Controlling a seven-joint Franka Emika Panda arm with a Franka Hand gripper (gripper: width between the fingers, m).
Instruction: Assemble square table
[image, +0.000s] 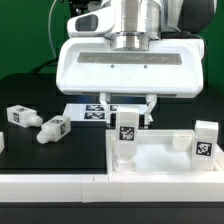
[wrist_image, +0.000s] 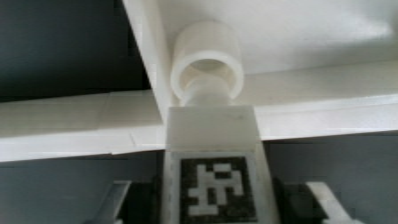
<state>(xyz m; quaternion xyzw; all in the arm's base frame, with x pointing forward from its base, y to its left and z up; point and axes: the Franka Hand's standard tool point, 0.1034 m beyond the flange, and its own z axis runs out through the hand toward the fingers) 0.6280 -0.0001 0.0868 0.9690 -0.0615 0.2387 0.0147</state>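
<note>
Black table (image: 50, 158) carries the square slab (image: 165, 158). Just below the claw (image: 127, 108), whose jaws hold it, one tagged leg (image: 127, 130) stands upright.

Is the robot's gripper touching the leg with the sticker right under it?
Touching. The wrist view shows a dark finger on each side against the leg, so the gripper sits closed around it.
</note>
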